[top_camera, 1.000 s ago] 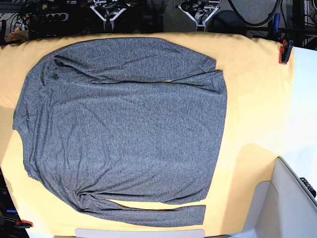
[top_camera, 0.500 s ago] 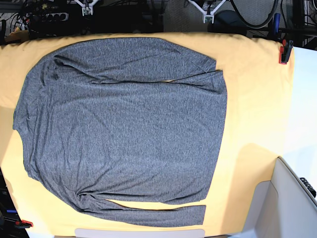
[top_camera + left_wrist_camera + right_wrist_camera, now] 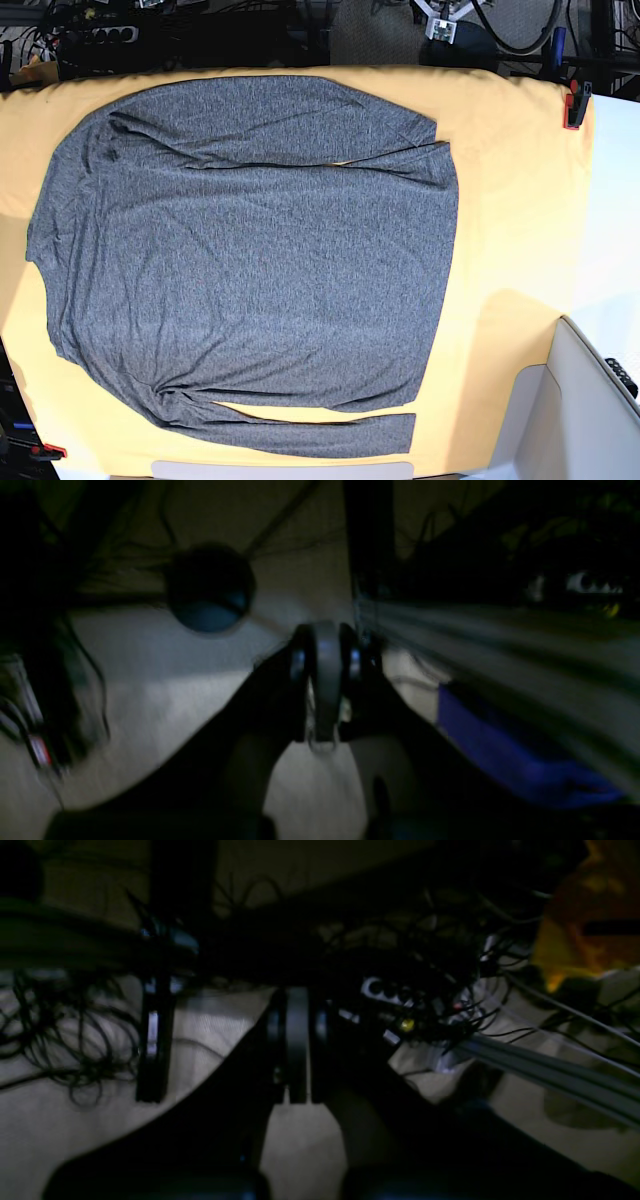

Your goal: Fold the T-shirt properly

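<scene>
The heather-grey T-shirt [image 3: 250, 260] lies spread flat on the yellow-orange table cloth [image 3: 510, 200], wrinkled. One long sleeve [image 3: 300, 150] lies across its far part and the other sleeve [image 3: 320, 432] runs along the near edge. My left gripper [image 3: 326, 680] is shut and empty, off the table over a floor with cables; only its tip shows at the top edge of the base view [image 3: 440, 22]. My right gripper [image 3: 296, 1040] is also shut and empty, off the table above cables. Neither touches the shirt.
A red clamp [image 3: 575, 105] holds the cloth at the far right corner and another red clamp [image 3: 50, 450] at the near left. A white box [image 3: 590, 400] stands at the near right. Cables and a power strip [image 3: 100, 35] lie behind the table.
Both grippers have drawn back past the table's far edge and almost out of the base view. The shirt has not moved.
</scene>
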Tool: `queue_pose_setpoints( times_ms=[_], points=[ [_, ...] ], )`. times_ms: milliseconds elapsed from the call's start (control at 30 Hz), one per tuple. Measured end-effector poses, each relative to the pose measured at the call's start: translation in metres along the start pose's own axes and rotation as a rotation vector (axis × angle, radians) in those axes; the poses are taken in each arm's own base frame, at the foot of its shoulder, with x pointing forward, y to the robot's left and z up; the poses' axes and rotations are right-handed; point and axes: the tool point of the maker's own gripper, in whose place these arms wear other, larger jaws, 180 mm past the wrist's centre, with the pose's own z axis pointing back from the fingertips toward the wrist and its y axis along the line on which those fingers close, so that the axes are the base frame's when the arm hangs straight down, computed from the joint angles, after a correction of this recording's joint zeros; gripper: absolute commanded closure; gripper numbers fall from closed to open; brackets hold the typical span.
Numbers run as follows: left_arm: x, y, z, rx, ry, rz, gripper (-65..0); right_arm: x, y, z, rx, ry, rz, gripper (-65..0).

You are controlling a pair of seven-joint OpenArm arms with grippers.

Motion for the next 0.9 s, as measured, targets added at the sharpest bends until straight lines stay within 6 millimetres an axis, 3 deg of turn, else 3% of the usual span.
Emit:
queue_pose_setpoints(
  times_ms=[167, 267, 367, 433, 600, 733, 900],
  points=[
    [0.041, -0.007, 0.026, -0.042, -0.096, -0.075, -0.5, 0.043, -0.041, 0.016, -0.091, -0.115, -0.140, 0.0],
    [0.059, -0.009, 0.033, -0.053, -0.143, -0.098, -1.6, 0.053, -0.049, 0.015, -0.104, -0.147, -0.236, 0.0],
    [0.066, -0.006, 0.034, -0.049, -0.155, -0.116, -7.1, 0.056, -0.052, 0.015, -0.091, -0.145, -0.290, 0.0],
    [0.063, -0.011, 0.030, -0.059, -0.123, -0.130, -12.0, 0.076, -0.057, 0.018, -0.098, -0.202, -0.325, -2.7],
    [0.085, -0.032, 0.024, -0.120, -0.179, -0.141, -19.7, 0.123, -0.058, 0.023, -0.066, -0.331, -0.394, -14.1],
    [0.093, -0.043, 0.027, -0.147, -0.203, -0.148, -20.4, 0.147, -0.057, 0.032, -0.043, -0.394, -0.451, -19.8],
    [0.102, -0.051, 0.026, -0.165, -0.226, -0.151, -20.5, 0.171, -0.058, 0.040, -0.005, -0.464, -0.567, -20.5]
  ],
)
